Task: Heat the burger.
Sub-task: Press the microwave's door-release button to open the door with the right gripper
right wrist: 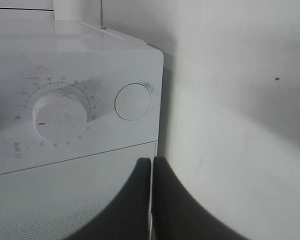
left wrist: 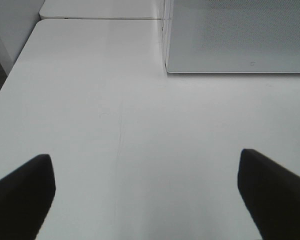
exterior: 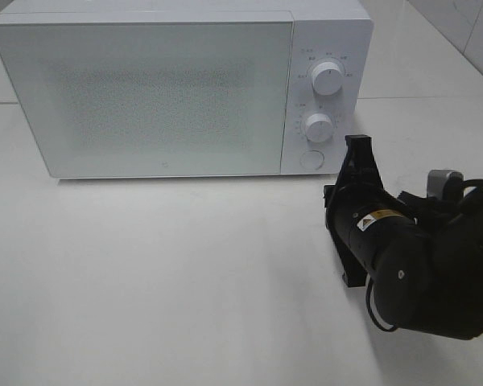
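Note:
The burger is out of view in every frame. A white microwave [exterior: 145,88] stands at the back of the table with its frosted door closed. My right gripper [exterior: 359,143] is shut with nothing in it, and its tip is just in front of the microwave's lower right corner, to the right of the round button [exterior: 311,158]. In the right wrist view the closed fingers [right wrist: 151,162] point at the panel beneath the button [right wrist: 133,101] and the lower knob [right wrist: 60,116]. My left gripper [left wrist: 145,155] hangs open and empty over bare table, and does not appear in the exterior view.
The microwave panel carries an upper knob [exterior: 329,78] and a lower knob [exterior: 317,126]. The microwave's door corner [left wrist: 240,35] shows ahead of the left gripper. The white table [exterior: 161,273] stretches in front, with its left edge [left wrist: 10,80] near the left arm.

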